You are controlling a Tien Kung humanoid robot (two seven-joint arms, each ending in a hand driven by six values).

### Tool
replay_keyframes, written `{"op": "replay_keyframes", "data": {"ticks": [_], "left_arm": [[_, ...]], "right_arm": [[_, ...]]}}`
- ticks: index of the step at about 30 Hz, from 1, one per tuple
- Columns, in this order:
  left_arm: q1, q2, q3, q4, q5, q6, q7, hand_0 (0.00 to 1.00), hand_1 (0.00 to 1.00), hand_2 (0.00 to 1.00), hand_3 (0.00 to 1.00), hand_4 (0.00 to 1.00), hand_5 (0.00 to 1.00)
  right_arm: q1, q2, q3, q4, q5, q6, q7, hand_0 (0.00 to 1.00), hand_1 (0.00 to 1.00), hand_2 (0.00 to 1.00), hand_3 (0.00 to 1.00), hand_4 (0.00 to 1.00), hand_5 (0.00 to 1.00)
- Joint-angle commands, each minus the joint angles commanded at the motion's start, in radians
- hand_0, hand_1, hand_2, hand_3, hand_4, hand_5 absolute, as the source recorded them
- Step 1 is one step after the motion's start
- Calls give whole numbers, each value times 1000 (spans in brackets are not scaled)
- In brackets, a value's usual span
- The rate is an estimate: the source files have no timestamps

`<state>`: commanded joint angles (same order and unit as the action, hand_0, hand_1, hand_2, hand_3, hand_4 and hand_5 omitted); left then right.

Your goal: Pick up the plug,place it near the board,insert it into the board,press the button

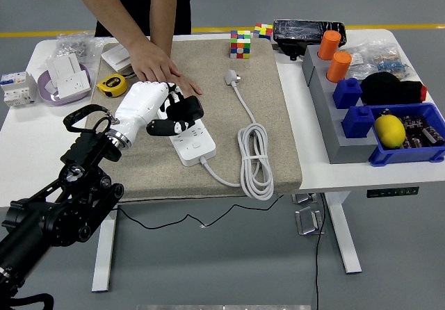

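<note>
A white power strip lies on the beige mat, running from the middle toward the near edge. Its white cable is coiled to the right and ends in the white plug, which lies loose on the mat near the far edge. My left hand, white with black fingers, hovers over the strip's far half with its fingers bent around a black plug. The white plug is well to the right of it. A person's hand rests flat at the strip's far end, just behind my hand.
Two Rubik's cubes stand at the mat's far edge. A yellow tape measure and a purple bowl sit at the left. At the right stand a grey rack with orange cylinders and a blue bin holding a lemon.
</note>
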<state>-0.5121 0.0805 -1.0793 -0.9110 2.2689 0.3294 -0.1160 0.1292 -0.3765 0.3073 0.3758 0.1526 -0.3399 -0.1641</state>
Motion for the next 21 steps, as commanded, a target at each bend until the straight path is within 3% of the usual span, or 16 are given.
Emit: {"op": "replay_keyframes", "data": {"ticks": [9,21], "left_arm": [[-11,-6,-36,93,0,8,0,490,341,274,298,431,222],[-10,-11,-39,132,0,10,-5,491,351,276,300,431,220]], "right_arm": [[0,-2,1,0,1,1,0,794,754,744,763,998,998],[7,-3,5,0,0,0,0,793,754,744,763,998,998]]}}
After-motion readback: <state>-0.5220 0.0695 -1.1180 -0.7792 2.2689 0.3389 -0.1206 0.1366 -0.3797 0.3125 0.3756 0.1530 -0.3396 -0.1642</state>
